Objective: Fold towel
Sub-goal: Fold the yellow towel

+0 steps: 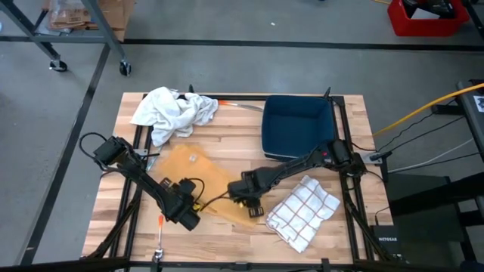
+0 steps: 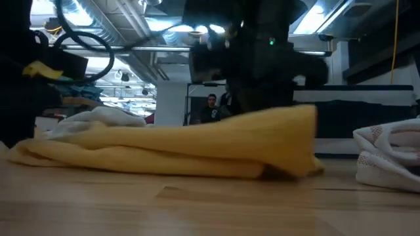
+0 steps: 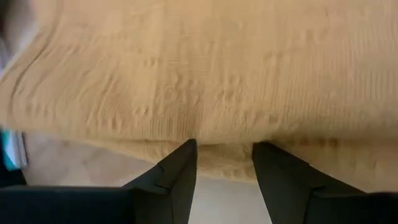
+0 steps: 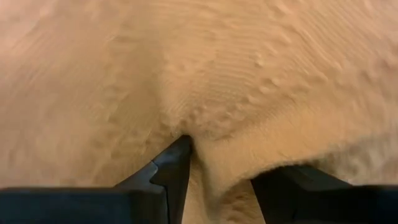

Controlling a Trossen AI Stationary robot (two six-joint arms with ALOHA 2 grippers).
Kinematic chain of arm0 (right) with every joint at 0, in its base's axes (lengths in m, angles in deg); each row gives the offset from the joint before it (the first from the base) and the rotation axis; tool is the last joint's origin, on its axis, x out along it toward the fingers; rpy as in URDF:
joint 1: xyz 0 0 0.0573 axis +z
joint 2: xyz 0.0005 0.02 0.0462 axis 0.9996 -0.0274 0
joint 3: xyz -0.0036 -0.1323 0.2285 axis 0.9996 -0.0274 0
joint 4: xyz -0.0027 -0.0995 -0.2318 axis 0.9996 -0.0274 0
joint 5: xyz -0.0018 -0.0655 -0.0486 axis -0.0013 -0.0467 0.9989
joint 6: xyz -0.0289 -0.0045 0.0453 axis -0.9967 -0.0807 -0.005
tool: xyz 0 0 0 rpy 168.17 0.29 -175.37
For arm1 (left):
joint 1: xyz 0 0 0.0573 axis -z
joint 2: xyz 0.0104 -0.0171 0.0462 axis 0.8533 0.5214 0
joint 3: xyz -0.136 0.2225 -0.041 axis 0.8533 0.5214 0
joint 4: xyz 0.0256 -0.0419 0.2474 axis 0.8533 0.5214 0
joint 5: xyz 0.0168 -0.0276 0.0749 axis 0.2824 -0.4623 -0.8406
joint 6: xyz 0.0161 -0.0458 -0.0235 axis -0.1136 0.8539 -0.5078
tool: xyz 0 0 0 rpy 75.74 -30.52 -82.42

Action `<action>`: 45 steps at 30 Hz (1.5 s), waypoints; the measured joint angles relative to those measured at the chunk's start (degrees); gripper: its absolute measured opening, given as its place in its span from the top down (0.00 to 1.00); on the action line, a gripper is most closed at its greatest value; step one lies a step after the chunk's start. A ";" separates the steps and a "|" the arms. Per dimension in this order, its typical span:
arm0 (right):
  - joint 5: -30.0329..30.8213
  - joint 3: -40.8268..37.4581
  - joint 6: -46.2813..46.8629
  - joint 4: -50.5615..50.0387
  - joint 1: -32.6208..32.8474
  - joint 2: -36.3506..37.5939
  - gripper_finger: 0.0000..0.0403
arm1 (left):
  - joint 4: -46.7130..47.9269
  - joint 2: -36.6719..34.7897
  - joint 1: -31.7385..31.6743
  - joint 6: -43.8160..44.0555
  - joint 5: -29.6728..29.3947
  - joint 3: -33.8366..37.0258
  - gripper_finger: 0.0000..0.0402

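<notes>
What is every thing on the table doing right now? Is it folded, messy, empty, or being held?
Yellow towel: lying partly folded on the table, near edge between the part-open fingers of both hands.
White towel: crumpled in a heap.
Checked towel: folded, lying flat.
Blue bin: upright, empty.
Left hand: part open at the yellow towel's edge.
Right hand: part open at the yellow towel.

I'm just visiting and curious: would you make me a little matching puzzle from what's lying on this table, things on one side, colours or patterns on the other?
Things:
1. towel under both grippers
2. crumpled cloth
3. tray
4. folded cloth near the right arm

Looks:
A. dark blue
B. white with red checks
C. yellow
D. plain white

Pairs: 1-C, 2-D, 3-A, 4-B
</notes>
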 joint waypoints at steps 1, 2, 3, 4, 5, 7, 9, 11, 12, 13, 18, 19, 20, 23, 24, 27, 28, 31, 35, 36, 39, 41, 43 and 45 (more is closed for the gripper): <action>-0.97 0.00 0.53 1.45 0.84 -0.03 0.61 | 0.38 0.00 -0.01 -0.34 -1.05 0.00 0.63; -1.73 -0.04 1.01 3.26 1.76 -0.05 0.61 | 0.93 0.00 -0.05 -1.00 -2.26 -0.02 0.63; -2.09 -0.06 1.53 5.35 2.62 -0.06 0.61 | 1.43 0.00 -0.15 -2.04 -3.29 -0.02 0.63; -2.37 -0.07 2.44 7.63 3.47 -0.10 0.61 | 1.48 0.00 -0.23 -3.50 -4.36 -0.02 0.63; -2.49 -0.12 3.17 10.09 4.28 -0.18 0.61 | 1.14 0.00 -0.31 -5.16 -5.59 -0.02 0.63; -3.05 -0.25 4.37 15.57 5.78 -0.48 0.61 | 1.05 0.00 -0.72 -8.20 -8.36 -0.02 0.63; -3.99 -0.40 4.35 20.42 7.12 -0.72 0.61 | 0.93 0.00 -1.12 -10.45 -11.27 -0.02 0.63; -3.44 -0.46 3.86 24.73 8.03 -0.80 0.61 | 0.96 -0.02 -1.50 -11.53 -13.34 -0.02 0.63; -2.86 -0.14 3.12 25.73 8.33 -0.78 0.61 | 0.93 -0.02 -1.74 -11.78 -13.80 -0.04 0.63; -2.38 0.48 2.32 25.62 8.37 -0.70 0.61 | 0.90 -0.04 -1.97 -11.73 -13.89 -0.04 0.63; -1.97 3.47 1.10 24.64 7.43 -0.65 0.61 | 1.12 -0.27 -2.28 -12.04 -13.97 -1.14 0.63; -1.92 4.69 0.43 23.74 7.17 -0.65 0.61 | 1.03 -0.53 -2.26 -12.37 -13.96 -1.57 0.63; -2.04 6.05 -0.65 22.70 7.00 -0.64 0.61 | 1.09 -0.92 -2.26 -12.54 -13.97 -2.11 0.63; -1.71 10.06 -4.55 17.77 6.39 -0.44 0.61 | 1.17 -2.12 -2.24 -13.70 -14.00 -3.63 0.63; -1.50 11.40 -6.03 15.54 6.23 -0.43 0.61 | 1.22 -2.43 -2.24 -14.30 -13.96 -4.14 0.63; -1.27 15.08 -9.59 9.45 5.73 -0.43 0.61 | 1.09 -3.75 -2.24 -17.24 -13.03 -5.83 0.63; -0.88 16.01 -10.20 8.10 5.68 -0.41 0.61 | 0.94 -4.21 -2.21 -18.58 -12.52 -6.30 0.63; -0.37 17.68 -11.40 3.11 5.66 -0.39 0.61 | 0.40 -5.13 -2.04 -22.06 -9.61 -7.49 0.63; -0.37 17.75 -11.51 -1.04 5.70 -0.39 0.61 | -0.56 -5.60 -1.57 -25.35 -5.42 -8.73 0.63; -0.38 17.77 -11.89 -2.36 5.70 -0.39 0.61 | -1.55 -5.60 -1.45 -26.01 -4.19 -8.74 0.63; 0.41 17.77 -14.65 -6.27 5.77 -0.39 0.61 | -5.91 -5.58 -0.83 -28.61 -0.21 -8.75 0.63; 1.21 17.77 -17.13 -7.98 5.78 -0.39 0.61 | -9.80 -5.59 -0.16 -30.92 2.03 -8.74 0.63; 1.29 17.79 -20.88 -9.24 5.94 -0.39 0.61 | -14.09 -5.57 0.80 -34.45 3.27 -8.74 0.63; 1.55 17.79 -25.95 -9.66 6.18 -0.39 0.61 | -18.00 -5.57 2.06 -39.50 3.51 -8.76 0.63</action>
